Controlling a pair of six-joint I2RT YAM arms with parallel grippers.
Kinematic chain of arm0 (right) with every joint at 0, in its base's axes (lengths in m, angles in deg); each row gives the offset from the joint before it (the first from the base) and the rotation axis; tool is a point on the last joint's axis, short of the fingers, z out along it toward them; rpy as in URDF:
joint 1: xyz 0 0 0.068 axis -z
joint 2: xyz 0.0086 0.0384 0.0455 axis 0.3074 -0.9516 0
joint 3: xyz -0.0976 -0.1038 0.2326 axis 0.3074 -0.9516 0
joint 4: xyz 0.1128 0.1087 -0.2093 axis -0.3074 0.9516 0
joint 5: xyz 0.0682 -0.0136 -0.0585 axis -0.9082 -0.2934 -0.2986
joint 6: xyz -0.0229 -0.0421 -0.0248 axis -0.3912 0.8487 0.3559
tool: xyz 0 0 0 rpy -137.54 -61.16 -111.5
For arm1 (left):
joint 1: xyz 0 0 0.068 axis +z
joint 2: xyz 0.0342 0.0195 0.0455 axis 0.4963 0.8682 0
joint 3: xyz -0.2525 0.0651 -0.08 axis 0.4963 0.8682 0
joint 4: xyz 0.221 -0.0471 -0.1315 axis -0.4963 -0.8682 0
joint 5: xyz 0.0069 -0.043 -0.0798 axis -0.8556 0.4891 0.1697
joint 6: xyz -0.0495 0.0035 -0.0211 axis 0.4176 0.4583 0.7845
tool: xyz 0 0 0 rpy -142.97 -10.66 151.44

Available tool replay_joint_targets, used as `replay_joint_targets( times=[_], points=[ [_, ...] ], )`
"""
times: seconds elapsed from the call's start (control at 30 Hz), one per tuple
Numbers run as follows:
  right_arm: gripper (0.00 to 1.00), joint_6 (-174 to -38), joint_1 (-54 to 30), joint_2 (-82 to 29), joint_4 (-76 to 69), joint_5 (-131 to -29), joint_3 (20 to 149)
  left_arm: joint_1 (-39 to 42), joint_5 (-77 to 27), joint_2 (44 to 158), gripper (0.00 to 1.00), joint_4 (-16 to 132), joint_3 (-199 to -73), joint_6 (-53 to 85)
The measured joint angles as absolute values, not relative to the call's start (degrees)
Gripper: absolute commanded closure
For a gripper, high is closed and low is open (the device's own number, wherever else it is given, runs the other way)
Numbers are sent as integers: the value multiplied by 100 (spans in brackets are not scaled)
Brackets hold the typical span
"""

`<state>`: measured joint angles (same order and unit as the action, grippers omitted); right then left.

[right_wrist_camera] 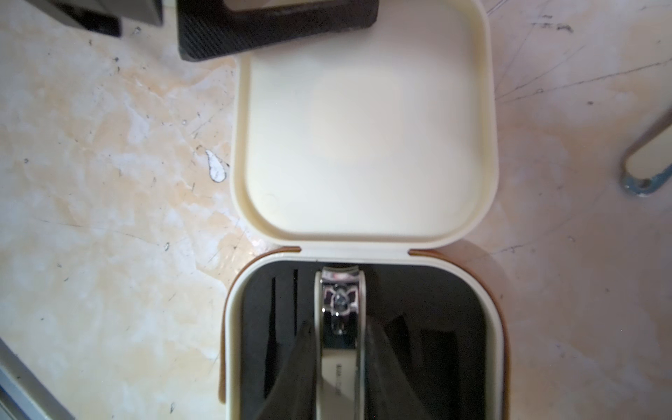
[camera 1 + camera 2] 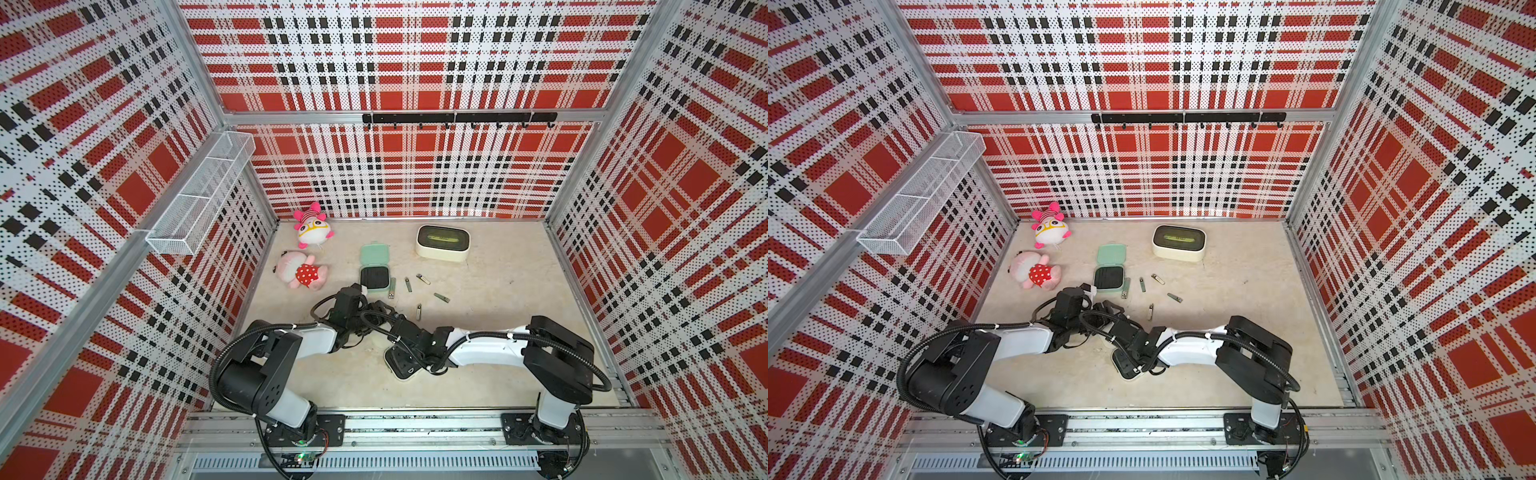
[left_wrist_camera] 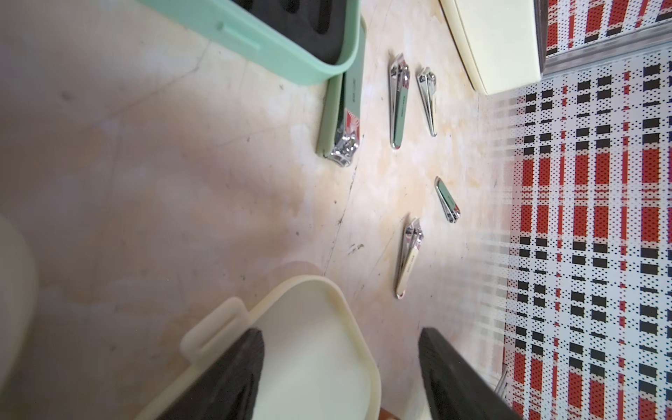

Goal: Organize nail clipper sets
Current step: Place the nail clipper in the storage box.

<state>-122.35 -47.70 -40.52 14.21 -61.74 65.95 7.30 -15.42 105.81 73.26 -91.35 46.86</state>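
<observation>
Two pink plush toys [image 2: 302, 272] are laid beyond-left of the left gripper [image 3: 340, 334]; a windowed cream box [image 2: 442, 243], beyond-right.

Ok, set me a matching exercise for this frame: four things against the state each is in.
Things:
1 mint case
2 cream case
3 right gripper
4 cream box

States:
a shut on a clipper
b dark oval window on top
c open, green clipper beside it
d open, under the right gripper

Pairs: 1-c, 2-d, 3-a, 4-b
</observation>
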Motion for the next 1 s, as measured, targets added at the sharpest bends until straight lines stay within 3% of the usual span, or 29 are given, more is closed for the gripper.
replay_joint_targets(
  times=[0.37, 1.0],
  points=[
    [90, -12191, -4759, -3977, 1085, -6235, 6361, 767, -1470, 10590, 27, 7326, -9138, 4645],
    [65, -12259, -4766, -4087, 1522, -6184, 6722, 677, -1518, 10577, 27, 7295, -9151, 4647]
  ],
)
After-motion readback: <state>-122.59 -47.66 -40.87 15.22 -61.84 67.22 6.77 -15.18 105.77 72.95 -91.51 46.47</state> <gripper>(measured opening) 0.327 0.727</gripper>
